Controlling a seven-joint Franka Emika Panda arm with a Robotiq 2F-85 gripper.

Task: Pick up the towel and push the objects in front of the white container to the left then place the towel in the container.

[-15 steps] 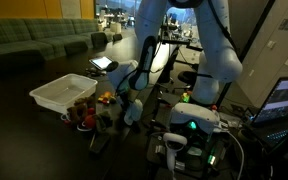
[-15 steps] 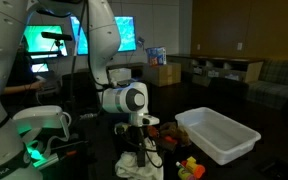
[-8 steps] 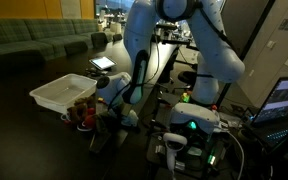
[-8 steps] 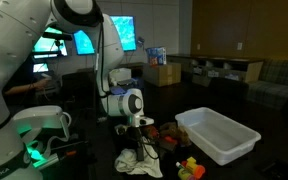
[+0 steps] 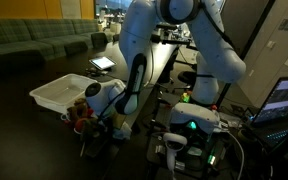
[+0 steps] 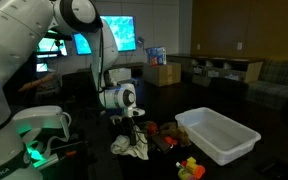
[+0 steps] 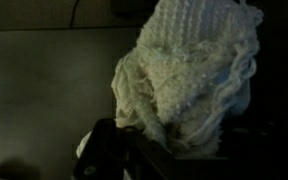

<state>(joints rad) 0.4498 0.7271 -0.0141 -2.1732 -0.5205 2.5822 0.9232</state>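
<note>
The whitish knitted towel (image 7: pixel 199 70) fills the wrist view and hangs bunched from my gripper (image 7: pixel 159 148), which is shut on it. In an exterior view the towel (image 6: pixel 131 146) drags on the dark table below the gripper (image 6: pixel 131 124), just beside small red objects (image 6: pixel 156 131). More yellow and orange objects (image 6: pixel 191 167) lie near the front corner of the white container (image 6: pixel 220 136). From the opposite side, the gripper (image 5: pixel 106 112) sits low next to the red and orange objects (image 5: pixel 83 112) in front of the white container (image 5: pixel 62 92).
A tablet with a bright screen (image 5: pixel 102 63) lies behind the container. A VR headset with a green light (image 5: pixel 194 124) and cables stand by the robot base. A laptop (image 5: pixel 284 100) is at the edge. Monitors (image 6: pixel 124 30) and cardboard boxes (image 6: pixel 164 73) stand behind.
The arm has swung low toward the objects and the container, dragging the towel across the table with it. The gripper has stayed shut on the towel.
</note>
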